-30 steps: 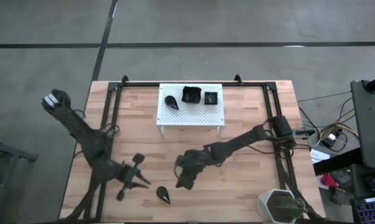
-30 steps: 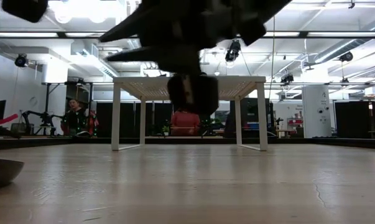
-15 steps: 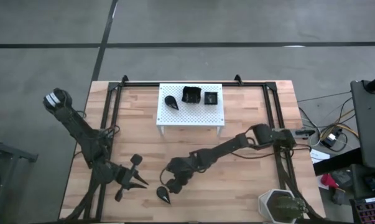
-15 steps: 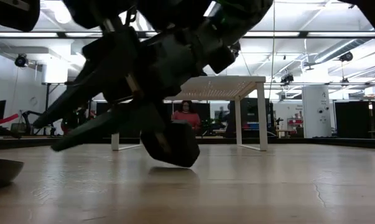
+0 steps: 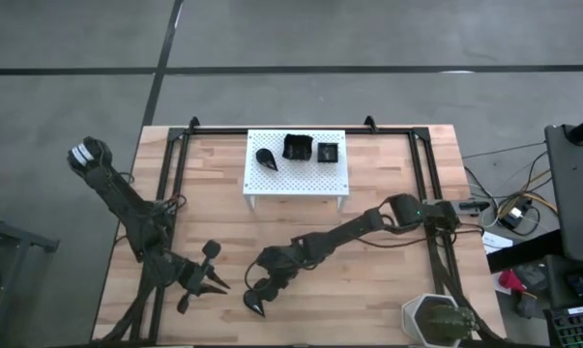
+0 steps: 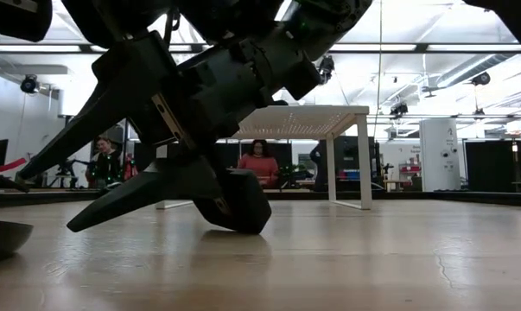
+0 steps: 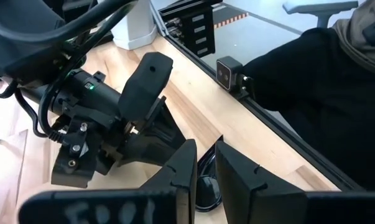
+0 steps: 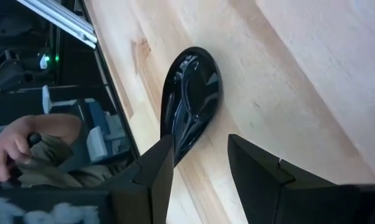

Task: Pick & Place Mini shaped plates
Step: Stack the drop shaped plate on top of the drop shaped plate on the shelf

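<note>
The right tool (image 5: 259,293) stands with its fingers spread on either side of a glossy black teardrop-shaped mini plate (image 5: 255,304) lying on the pale wooden counter (image 5: 368,280) near its front edge. Nothing is gripped yet. To do this well, it probably needs to settle lower, straddle the narrow body squarely, then close gently, as the slick glaze may slip. The left tool (image 5: 202,282) waits just beside, nearly closed and empty. Three more black plates (image 5: 298,149) sit on the white perforated stand (image 5: 335,177). Whether the fingertips touch the plate is hard to make out.
</note>
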